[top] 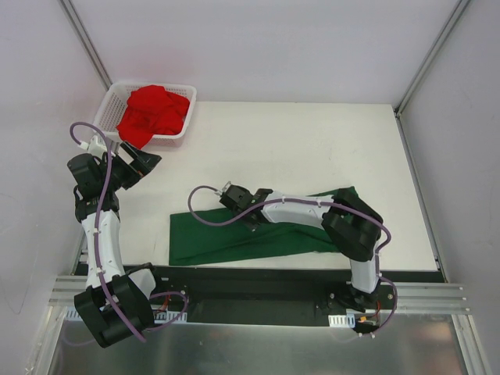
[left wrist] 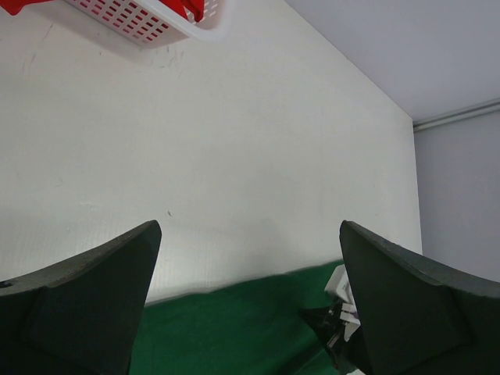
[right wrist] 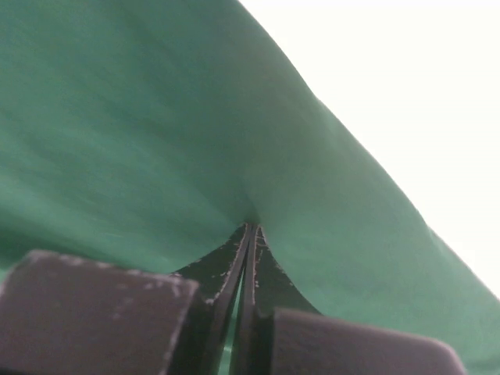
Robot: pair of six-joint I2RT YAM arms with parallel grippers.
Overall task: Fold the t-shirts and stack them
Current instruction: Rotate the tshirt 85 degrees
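Right jaws are shut tight, and they press on the dark green t-shirt. In the right wrist view the two dark fingers press together with their tips resting on the green cloth, and the cloth lies mostly flat around them.

The green t-shirt lies at the near side of the white bench, close to the front edge, just past the arm bases. It is stretched out in a long band from left to right, and its right end points toward the far side. The right arm reaches low across it toward the left. The right jaws sit at the far edge of the cloth, about midway along its length.

The left jaws are wide open and hold nothing. In the left wrist view the two dark fingers stand far apart, with bare bench and a strip of green cloth showing between them. The left arm holds these jaws above the left side of the bench, apart from the green t-shirt and just in front of the white basket.

The basket sits at the far left corner of the bench. The red t-shirt lies crumpled in a heap inside it and fills most of it.
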